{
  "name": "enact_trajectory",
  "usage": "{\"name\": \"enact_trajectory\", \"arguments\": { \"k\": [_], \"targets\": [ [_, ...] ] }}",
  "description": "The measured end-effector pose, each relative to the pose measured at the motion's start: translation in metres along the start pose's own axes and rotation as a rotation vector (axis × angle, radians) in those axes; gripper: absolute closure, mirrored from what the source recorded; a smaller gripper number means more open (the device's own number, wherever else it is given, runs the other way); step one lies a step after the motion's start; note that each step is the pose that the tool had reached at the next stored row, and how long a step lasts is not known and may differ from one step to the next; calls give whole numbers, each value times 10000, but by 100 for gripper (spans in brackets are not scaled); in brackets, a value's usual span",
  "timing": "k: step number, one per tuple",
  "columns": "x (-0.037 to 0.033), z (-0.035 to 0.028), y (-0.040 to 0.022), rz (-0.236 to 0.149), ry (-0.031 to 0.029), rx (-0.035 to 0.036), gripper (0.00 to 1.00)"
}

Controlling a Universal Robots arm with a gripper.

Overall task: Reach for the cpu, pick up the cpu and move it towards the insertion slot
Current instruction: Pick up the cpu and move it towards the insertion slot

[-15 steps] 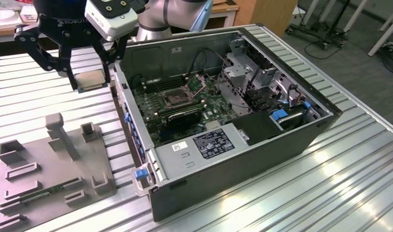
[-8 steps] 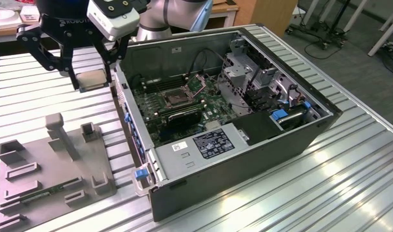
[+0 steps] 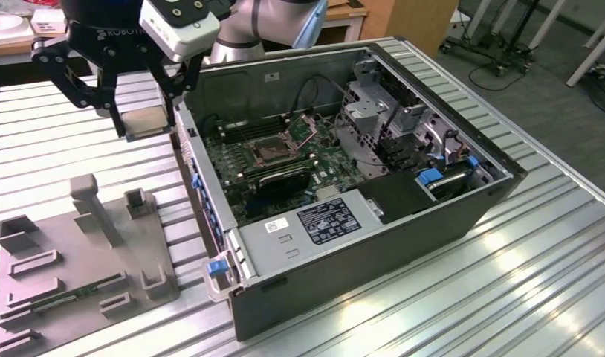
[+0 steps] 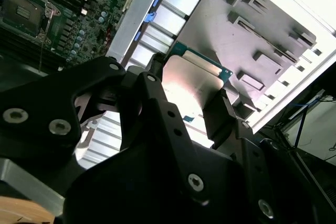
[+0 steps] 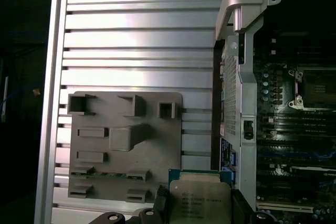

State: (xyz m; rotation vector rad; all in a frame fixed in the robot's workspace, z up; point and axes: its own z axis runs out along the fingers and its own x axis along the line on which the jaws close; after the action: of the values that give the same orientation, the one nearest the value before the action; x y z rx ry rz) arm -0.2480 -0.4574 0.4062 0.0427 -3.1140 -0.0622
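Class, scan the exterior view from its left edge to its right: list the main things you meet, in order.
Grey tray → end effector holding the cpu → insertion slot inside the open computer case → blue latch.

Bright overhead light glares off the ribbed metal table (image 3: pixel 540 282). The open computer case (image 3: pixel 313 160) stays shadowed inside. In the second wrist view, the gripper (image 4: pixel 189 108) looms dark, with glare washing out the table beyond its jaws.
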Motion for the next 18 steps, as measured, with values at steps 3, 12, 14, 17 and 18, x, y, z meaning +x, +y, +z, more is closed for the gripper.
{"name": "enact_trajectory", "arguments": {
  "k": [3, 12, 14, 17, 18],
  "targets": [
    [-14, -1, 0, 0, 1, 1, 45],
    [-44, -2, -1, 0, 1, 1, 45],
    [-46, -1, -1, 0, 0, 0, 45],
    [-51, -2, -1, -1, 1, 1, 45],
    [-55, -2, -1, -2, 0, 1, 45]
  ]
}}
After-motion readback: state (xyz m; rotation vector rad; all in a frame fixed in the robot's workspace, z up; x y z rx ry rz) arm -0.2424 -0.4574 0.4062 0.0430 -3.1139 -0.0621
